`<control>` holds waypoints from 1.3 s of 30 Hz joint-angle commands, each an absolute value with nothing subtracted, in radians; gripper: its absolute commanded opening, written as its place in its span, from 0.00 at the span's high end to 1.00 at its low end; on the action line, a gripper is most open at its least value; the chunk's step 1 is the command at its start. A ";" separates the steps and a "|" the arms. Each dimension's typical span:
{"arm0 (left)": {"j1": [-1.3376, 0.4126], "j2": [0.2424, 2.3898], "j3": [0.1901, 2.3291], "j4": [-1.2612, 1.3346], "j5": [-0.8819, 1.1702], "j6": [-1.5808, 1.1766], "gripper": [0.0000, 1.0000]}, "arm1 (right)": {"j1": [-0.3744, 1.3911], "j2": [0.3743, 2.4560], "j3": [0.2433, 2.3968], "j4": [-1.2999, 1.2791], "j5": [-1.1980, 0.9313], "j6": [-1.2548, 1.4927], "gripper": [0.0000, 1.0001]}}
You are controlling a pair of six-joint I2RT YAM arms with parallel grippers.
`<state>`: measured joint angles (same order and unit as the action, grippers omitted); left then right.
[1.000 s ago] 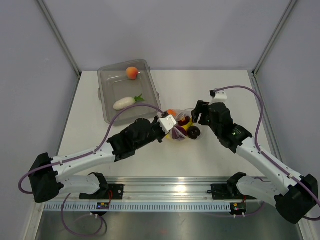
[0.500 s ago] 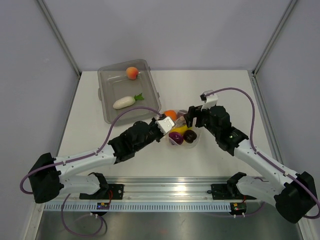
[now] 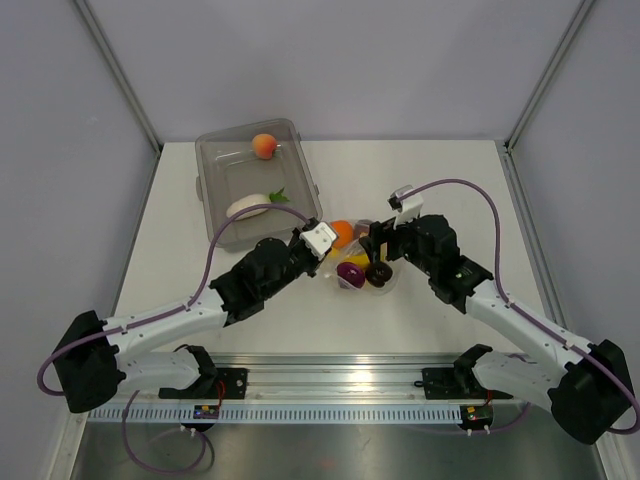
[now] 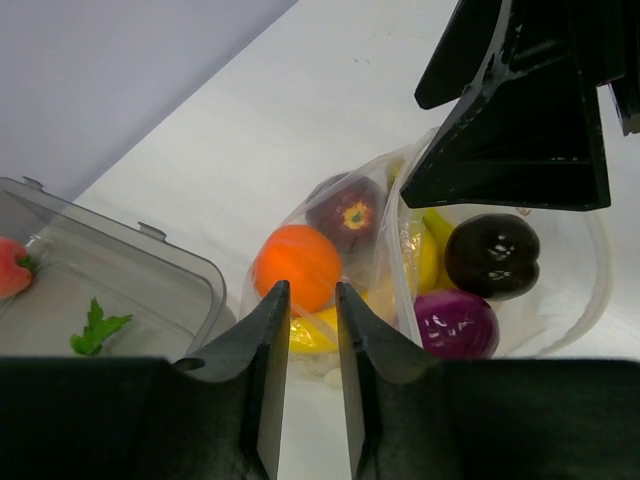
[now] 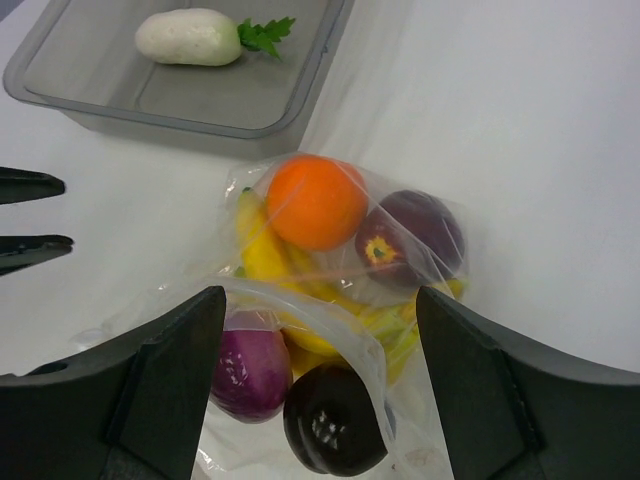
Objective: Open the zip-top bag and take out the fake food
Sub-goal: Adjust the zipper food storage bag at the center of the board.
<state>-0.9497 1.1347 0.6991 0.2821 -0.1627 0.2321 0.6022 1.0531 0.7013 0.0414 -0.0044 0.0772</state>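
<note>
The peach was cut off at the frame edge; the banana bunch seemed mostly hidden beneath the orange.

Lab cell: white table, grey partition walls

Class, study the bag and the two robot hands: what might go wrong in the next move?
The right hand, spread wide, straddles the mouth of the bag, so closing may pinch plastic with the purple piece and lift everything. The left hand grips nothing, so the bag may slide. The orange might roll away once freed.
</note>
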 commanded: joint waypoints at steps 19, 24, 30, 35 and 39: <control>-0.945 1.109 0.781 0.216 -0.129 0.123 0.67 | 0.653 1.058 0.753 0.015 0.037 0.023 0.41; -0.945 1.088 0.767 0.236 -0.173 0.103 0.62 | 0.655 1.068 0.759 0.012 0.058 0.046 0.50; -0.945 1.055 0.739 0.270 -0.204 0.087 0.52 | 0.655 1.095 0.795 -0.037 0.107 0.078 0.72; -0.945 1.052 0.732 0.279 -0.225 0.081 0.49 | 0.655 1.077 0.796 -0.037 0.161 0.109 0.88; -0.945 1.051 0.732 0.279 -0.227 0.080 0.49 | 0.655 1.058 0.792 -0.029 0.215 0.143 1.00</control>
<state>-0.9485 1.0752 0.7414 0.2123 -0.1982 0.0948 0.6479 1.0901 0.7498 -0.0502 0.1383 0.1093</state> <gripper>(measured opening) 0.513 0.031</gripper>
